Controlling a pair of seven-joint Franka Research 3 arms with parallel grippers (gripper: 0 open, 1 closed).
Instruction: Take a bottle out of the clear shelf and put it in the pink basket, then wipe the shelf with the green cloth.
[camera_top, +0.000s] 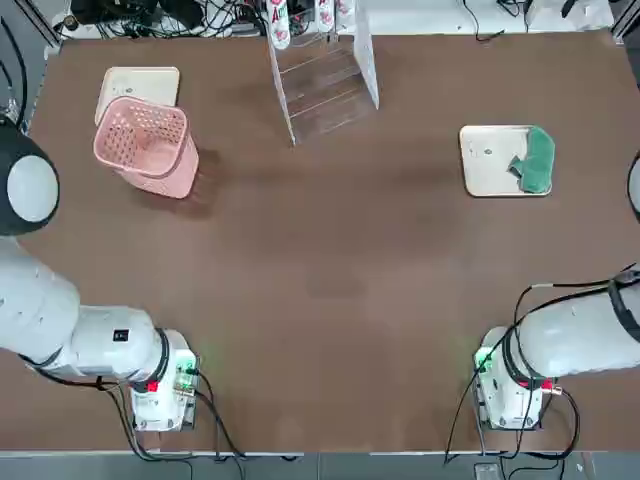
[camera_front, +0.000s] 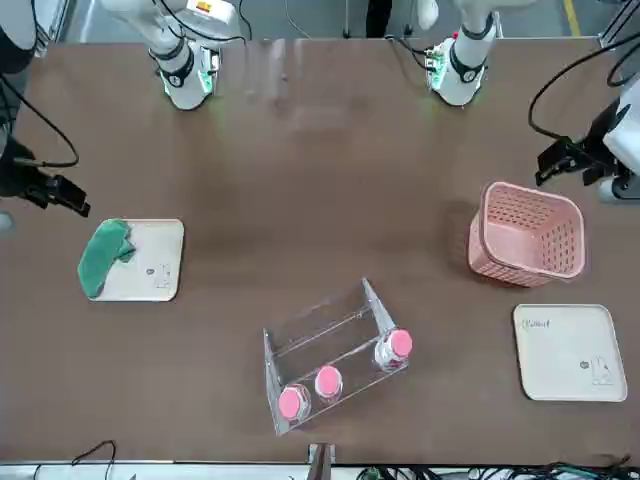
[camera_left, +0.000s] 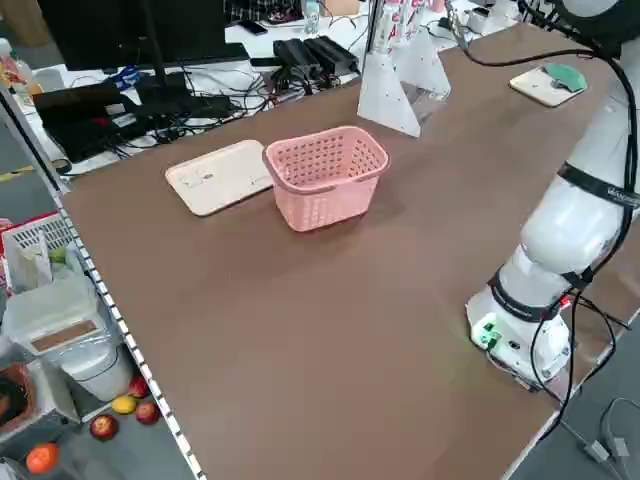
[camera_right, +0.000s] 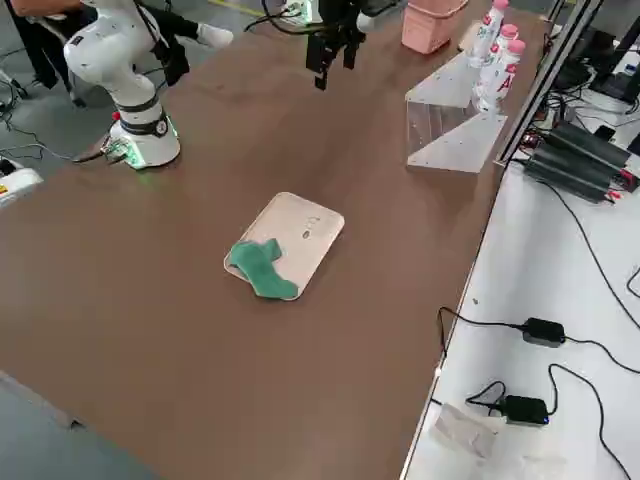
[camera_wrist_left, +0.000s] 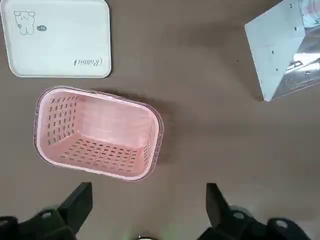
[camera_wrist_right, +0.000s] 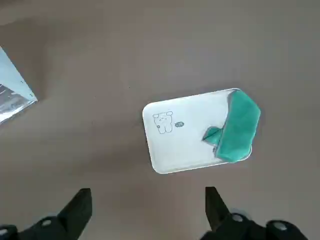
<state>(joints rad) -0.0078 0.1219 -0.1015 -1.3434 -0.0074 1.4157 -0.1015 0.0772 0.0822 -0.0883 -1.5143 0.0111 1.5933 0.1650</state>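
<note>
Three white bottles with pink caps (camera_front: 328, 381) stand in a row on the clear shelf (camera_top: 320, 90) at the table's far edge, middle. At the far left the pink basket (camera_top: 160, 180) stands with nothing in it. The green cloth (camera_top: 537, 160) lies crumpled on one end of a cream tray (camera_top: 490, 160) at the right. High over the table just on the robot's side of the basket (camera_wrist_left: 97, 150) hangs my left gripper (camera_wrist_left: 147, 210), open and holding nothing. My right gripper (camera_wrist_right: 145, 210) hovers open above the table near the cloth (camera_wrist_right: 237, 125).
A second cream tray (camera_top: 140, 85), bare, lies just behind the basket. Cables and power bricks run along the far edge behind the shelf. Both arm bases stand at the near corners, with bare brown tabletop between them and the objects.
</note>
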